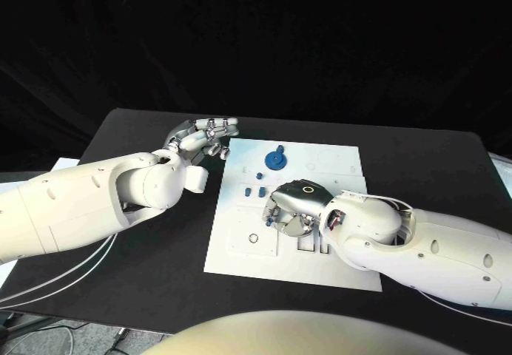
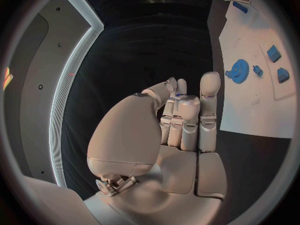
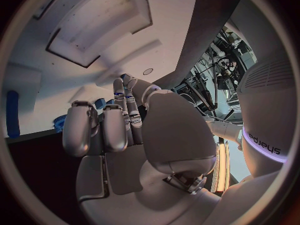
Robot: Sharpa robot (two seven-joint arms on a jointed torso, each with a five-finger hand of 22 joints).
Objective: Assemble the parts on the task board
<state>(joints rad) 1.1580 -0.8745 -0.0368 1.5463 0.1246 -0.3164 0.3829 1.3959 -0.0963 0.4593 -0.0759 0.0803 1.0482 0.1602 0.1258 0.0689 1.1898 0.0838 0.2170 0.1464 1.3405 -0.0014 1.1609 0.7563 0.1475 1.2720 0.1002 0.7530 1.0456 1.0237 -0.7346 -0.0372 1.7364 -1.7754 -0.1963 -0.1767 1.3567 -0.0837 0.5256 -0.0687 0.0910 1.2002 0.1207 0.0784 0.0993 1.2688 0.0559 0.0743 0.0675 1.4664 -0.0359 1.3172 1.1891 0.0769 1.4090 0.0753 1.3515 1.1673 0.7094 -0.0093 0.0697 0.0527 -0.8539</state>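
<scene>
black desk (image 1: 427, 159), white task board (image 1: 331, 166) at centre. right robot hand (image 1: 297, 209) curled low over board's middle beside small blue parts (image 1: 253, 191), grip not discernible. left robot hand (image 1: 200, 137) just off board's far-left corner, fingers drawn in, empty. blue gear (image 1: 277, 159) near board's far edge. probably mid-seating; needed careful alignment next.

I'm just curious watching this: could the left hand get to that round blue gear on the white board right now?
Probably yes. The left hand hovers off the task board's far left corner, and nothing lies between it and the gear.
</scene>
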